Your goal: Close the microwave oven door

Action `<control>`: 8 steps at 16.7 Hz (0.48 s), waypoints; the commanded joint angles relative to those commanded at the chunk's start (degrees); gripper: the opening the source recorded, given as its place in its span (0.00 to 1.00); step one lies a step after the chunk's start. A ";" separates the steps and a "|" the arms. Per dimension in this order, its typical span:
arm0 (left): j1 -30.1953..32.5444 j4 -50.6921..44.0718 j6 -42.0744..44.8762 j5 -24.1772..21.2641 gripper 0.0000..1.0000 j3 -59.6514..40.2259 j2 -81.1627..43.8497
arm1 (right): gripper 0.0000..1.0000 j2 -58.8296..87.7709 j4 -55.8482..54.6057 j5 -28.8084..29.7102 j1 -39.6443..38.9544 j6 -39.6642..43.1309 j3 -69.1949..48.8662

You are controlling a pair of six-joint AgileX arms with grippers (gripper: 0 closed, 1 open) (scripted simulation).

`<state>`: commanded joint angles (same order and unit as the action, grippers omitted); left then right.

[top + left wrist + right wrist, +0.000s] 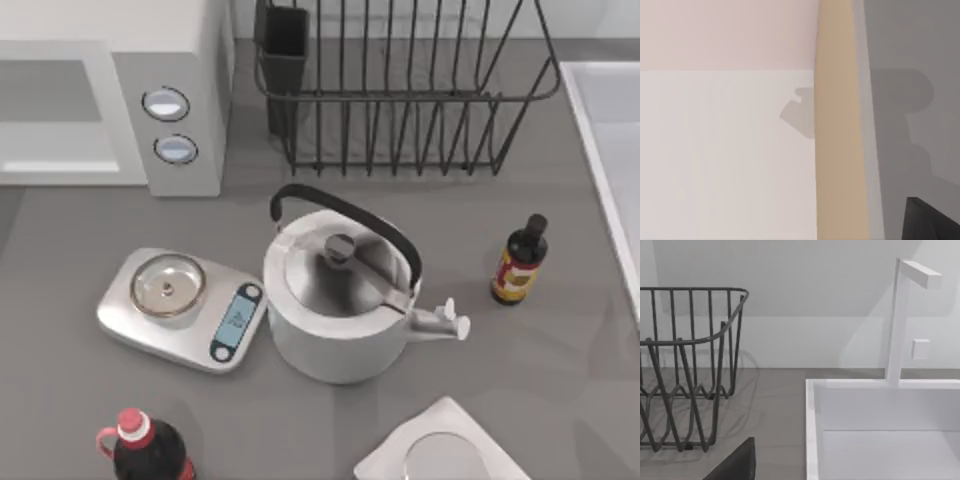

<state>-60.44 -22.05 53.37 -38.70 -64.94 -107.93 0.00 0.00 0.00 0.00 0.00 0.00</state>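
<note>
White microwave oven (170,110) top-left; microwave oven door (60,115) open.

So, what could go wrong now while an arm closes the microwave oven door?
1. The flat silver kitchen scale and the round white kettle with a black handle stand close in front of the large white microwave oven; a reaching arm could knock them.
2. The upright dark bottle with a red cap at the near left might tip if an arm passes low.

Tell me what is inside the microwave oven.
The microwave oven cavity looks bare in the top view: pale grey walls and a lighter floor. Its roof hides the rear of the cavity, and the left part is cut off.
</note>
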 joint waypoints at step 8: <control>5.98 5.93 -6.32 2.82 0.00 13.10 10.59 | 1.00 0.00 0.00 0.00 0.00 0.00 0.00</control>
<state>-54.46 -16.12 47.05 -35.89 -51.84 -97.34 0.00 0.00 0.00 0.00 0.00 0.00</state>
